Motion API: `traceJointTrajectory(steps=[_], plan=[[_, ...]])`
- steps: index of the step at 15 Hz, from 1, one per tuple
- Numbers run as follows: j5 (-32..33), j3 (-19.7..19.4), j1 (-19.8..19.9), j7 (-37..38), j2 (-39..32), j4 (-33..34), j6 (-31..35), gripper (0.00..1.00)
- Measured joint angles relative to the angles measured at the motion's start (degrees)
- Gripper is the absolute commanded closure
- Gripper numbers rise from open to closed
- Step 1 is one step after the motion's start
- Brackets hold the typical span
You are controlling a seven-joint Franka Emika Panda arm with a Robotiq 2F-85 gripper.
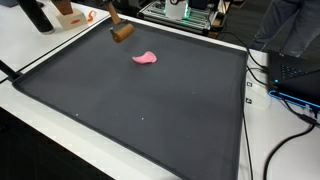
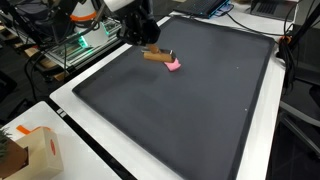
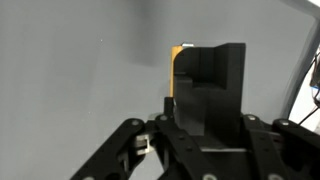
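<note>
My gripper hangs over the far edge of a black mat, its dark fingers about half open. It holds a brown wooden tool, which tilts down toward the mat. In the wrist view only an orange-brown strip of the tool shows beside the fingers. The tool also shows in an exterior view, near the mat's top edge. A small pink object lies on the mat below the raised tool and a little way off from it. It shows in both exterior views.
The mat lies on a white table. Electronics with green lights and cables stand round the edges. A cardboard box sits at a corner. A laptop lies to the side.
</note>
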State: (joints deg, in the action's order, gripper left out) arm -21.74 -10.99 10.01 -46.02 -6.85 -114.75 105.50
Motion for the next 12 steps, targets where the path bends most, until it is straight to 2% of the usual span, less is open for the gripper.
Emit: traceJointTrajectory(steps=[6,12], plan=[[2.0,2.1,-0.1,0.1,-2.3,4.9,0.0,0.77],[9.1,5.3,-1.5,0.5,-3.5,9.3,0.0,0.77]])
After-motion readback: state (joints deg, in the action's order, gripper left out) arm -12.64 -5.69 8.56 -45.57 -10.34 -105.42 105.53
